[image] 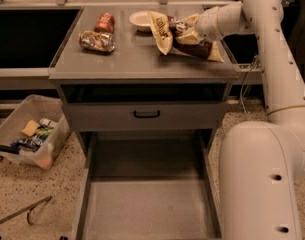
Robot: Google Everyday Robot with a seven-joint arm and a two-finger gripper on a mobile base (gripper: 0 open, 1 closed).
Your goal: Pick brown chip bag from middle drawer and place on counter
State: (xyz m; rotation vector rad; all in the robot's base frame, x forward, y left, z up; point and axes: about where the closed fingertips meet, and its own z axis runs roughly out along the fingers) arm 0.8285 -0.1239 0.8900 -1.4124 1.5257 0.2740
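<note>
**Brown chip bag held at the right rear of the desk**

Camera view: The pincer (180,27) is over the right rear part of the desk (137,59), at the end of the pale arm (272,59), which reaches in from the right. The pincer is pinching the brown chip bag (194,49). Its dark tip is buried in the crumpled top of the bag, so the bag wraps around it on both sides.

A cream-yellow flap of the bag stands up to the left of the pincer. The dark-brown body hangs below and to its right, reaching towards the desk's right edge. The bag's lower edge is very close to the desk surface, but it cannot be told whether the two touch.

Just behind the bag's left flap sits a small white bowl (140,20). Well to the left of the bag lie two crushed cans, a red one (105,22) at the back and a silvery one (96,40) in front of it.

Below the desk is a closed drawer front (107,118) with a small black handle (146,114). Under that, the middle drawer (147,204) is pulled out towards the camera, and its flat grey floor is showing. The brown chip bag is well apart from this drawer, up above it on the desk side.

On the speckled floor to the left stands a clear plastic bin (52,151) holding small items. The robot's rounded body (257,184) fills the lower right.
</note>
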